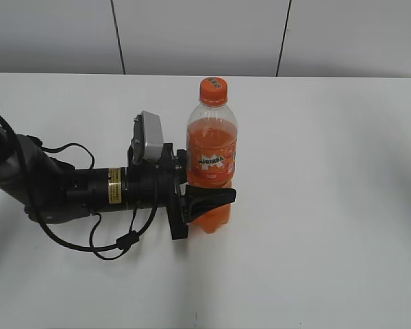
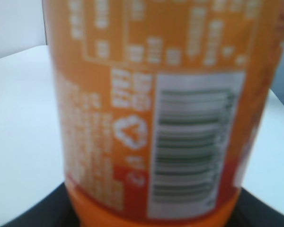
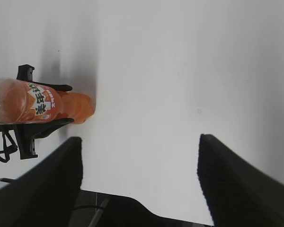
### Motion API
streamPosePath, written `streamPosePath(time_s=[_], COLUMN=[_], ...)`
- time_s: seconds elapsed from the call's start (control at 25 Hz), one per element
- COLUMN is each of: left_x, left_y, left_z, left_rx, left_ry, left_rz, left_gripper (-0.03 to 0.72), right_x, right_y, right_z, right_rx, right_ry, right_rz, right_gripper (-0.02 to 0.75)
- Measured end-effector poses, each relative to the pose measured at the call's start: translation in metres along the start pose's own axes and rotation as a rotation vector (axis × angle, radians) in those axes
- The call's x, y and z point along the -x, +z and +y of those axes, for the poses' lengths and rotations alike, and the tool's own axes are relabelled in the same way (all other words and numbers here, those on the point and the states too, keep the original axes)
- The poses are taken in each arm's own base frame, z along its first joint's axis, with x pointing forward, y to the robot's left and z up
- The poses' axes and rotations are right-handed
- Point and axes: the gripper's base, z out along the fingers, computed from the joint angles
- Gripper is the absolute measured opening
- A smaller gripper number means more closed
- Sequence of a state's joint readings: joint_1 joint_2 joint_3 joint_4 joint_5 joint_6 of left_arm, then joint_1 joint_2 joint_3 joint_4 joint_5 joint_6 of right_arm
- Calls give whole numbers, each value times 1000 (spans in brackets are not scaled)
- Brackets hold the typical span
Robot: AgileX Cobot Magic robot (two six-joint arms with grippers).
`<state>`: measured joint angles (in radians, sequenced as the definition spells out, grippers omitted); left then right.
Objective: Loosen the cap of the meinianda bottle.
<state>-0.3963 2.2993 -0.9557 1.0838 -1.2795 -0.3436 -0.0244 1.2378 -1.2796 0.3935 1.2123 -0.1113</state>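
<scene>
My left gripper (image 1: 207,199) grasps the upright bottle (image 1: 211,154) low down; its cap (image 1: 214,90) stands straight above. My right gripper (image 3: 139,165), released, hovers well right.

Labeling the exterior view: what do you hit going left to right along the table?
Black left arm → grey wrist camera → meinianda bottle with the cap on top, left hand closed around its lower body → bare white table.
</scene>
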Motion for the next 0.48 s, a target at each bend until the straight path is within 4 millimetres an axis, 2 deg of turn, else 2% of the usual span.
streamPosePath(time_s=[0.12, 0.24, 0.48], left_x=[0, 0, -1], left_y=[0, 0, 0], left_z=[0, 0, 0], left_rx=[0, -1, -1], left_ry=[0, -1, -2], left_rz=[-1, -3, -2], left_gripper=[384, 384, 384], right_x=[16, 27, 46], right_y=[23, 39, 69], right_z=[-4, 6, 55], right_rx=[14, 27, 15], right_ry=[18, -13, -155], right_rz=[58, 97, 147], right_gripper=[566, 566, 566])
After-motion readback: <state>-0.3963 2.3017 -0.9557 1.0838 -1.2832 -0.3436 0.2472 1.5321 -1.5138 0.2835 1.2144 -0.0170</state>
